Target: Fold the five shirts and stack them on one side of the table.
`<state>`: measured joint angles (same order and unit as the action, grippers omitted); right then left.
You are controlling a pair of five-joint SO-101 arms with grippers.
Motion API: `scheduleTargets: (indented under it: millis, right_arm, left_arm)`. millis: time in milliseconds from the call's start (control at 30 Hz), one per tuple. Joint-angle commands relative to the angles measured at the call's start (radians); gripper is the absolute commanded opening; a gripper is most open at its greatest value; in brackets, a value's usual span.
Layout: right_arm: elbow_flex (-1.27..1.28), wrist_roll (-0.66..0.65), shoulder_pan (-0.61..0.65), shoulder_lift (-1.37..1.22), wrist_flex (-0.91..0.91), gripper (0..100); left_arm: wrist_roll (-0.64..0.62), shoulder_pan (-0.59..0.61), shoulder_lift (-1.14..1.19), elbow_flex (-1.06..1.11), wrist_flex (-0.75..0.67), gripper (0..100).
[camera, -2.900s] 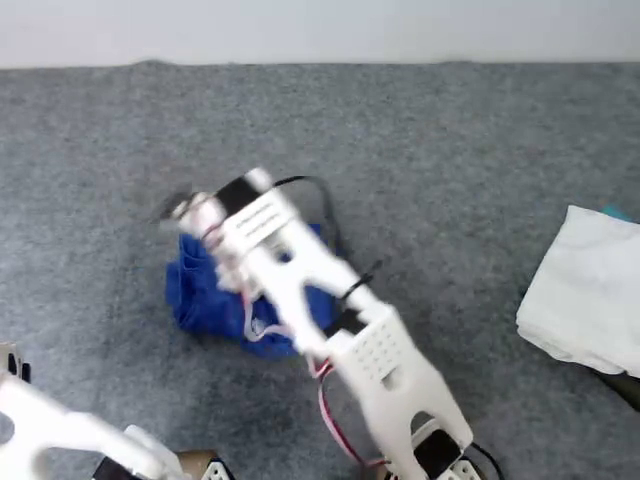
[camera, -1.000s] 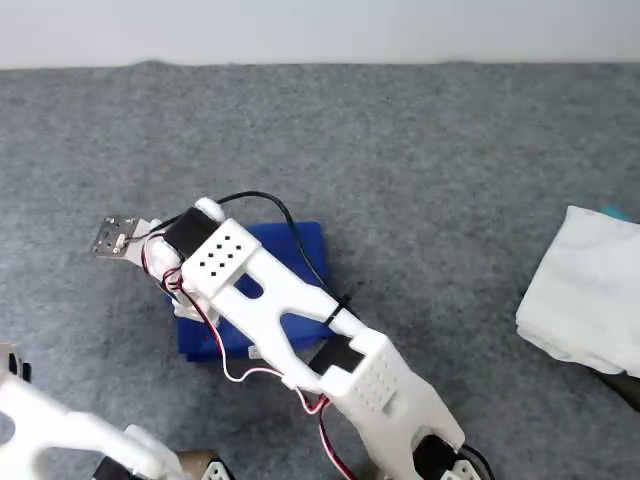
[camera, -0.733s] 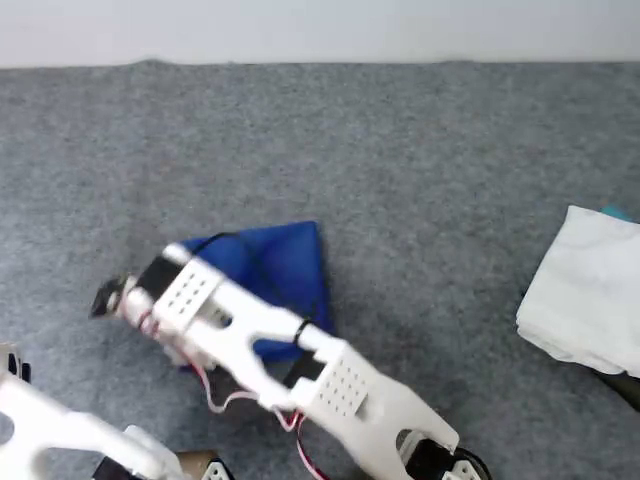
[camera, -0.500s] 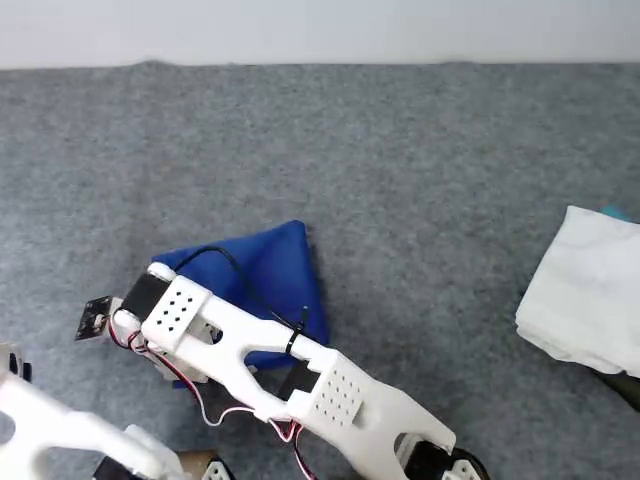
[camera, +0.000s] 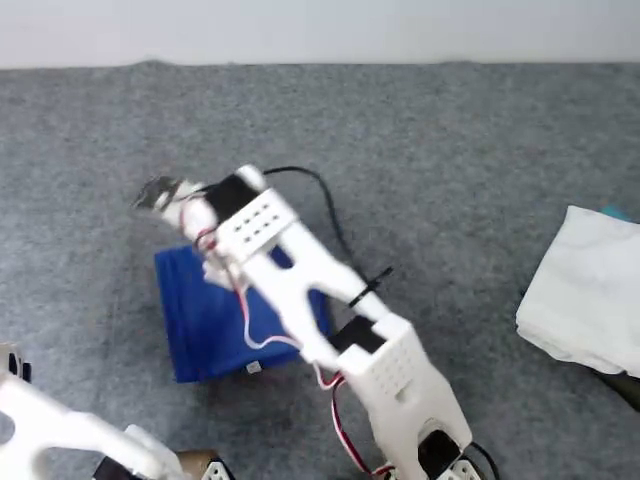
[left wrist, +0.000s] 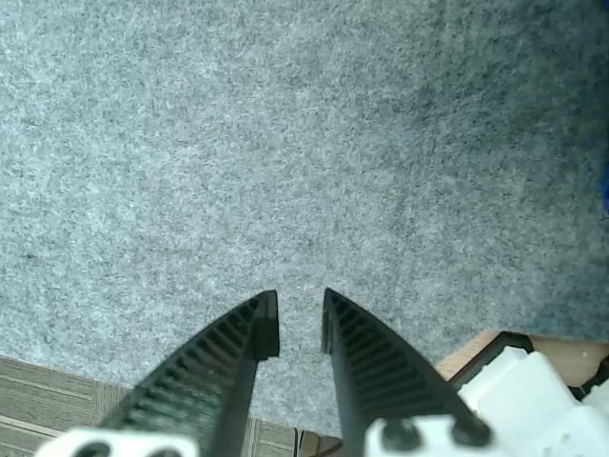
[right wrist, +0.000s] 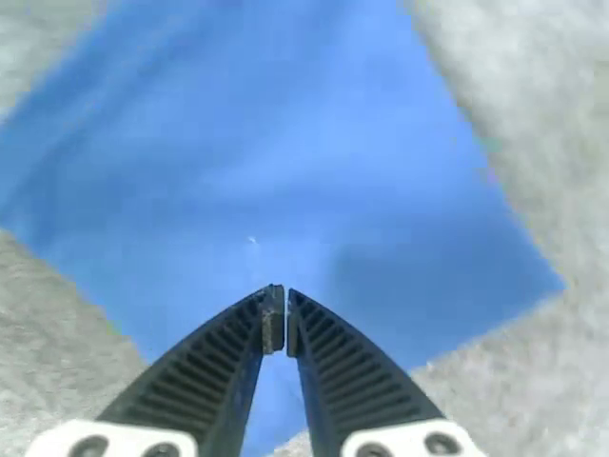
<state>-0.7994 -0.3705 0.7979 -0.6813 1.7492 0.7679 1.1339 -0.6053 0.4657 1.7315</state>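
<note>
shirt [camera: 210,335]: blue, now a flat rectangle left of centre on table [camera: 450,150], a skewed wedge half a second earlier | right gripper [right wrist: 278,319]: over it, jaws all but closed, empty | left gripper [left wrist: 290,324]: jaws narrowly apart, off the cloth | fold probably done (white stack [camera: 585,290] lay far right)

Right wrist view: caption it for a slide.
Shut right tool over the blue shirt on the grey table.

Blue shirt [camera: 200,325] partly behind right arm [camera: 300,270]
</note>
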Motion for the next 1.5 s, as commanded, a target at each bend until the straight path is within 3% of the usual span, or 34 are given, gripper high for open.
scheduleTargets:
  millis: [0, 167, 633, 867, 1067, 1333, 1467]
  right_arm:
    - [-0.006, 0.109, -0.070, 0.079, 0.041, 4.5]
    - [0.034, 0.310, -0.143, 0.117, 0.051, 18.8]
    - [0.431, 0.339, -0.148, 0.414, 0.044, 20.2]
    - [0.433, 0.615, -0.124, 0.306, -0.045, 38.9]
    - [0.433, 0.698, -0.021, 0.208, -0.085, 39.0]
    - [0.433, 0.723, -0.007, 0.035, -0.171, 38.8]
    - [0.431, 0.715, -0.007, -0.048, -0.185, 30.2]
  left_arm:
    - [0.002, -0.011, -0.028, -0.013, 0.014, 9]
    - [0.002, -0.003, -0.028, -0.013, 0.014, 9]
    - [0.000, -0.008, -0.028, -0.012, 0.014, 9]
    - [0.000, -0.009, -0.028, -0.012, 0.014, 9]
    - [0.000, -0.005, -0.028, -0.012, 0.014, 9]
    - [0.000, -0.003, -0.028, -0.012, 0.014, 9]
    - [0.000, -0.002, -0.028, -0.012, 0.014, 9]
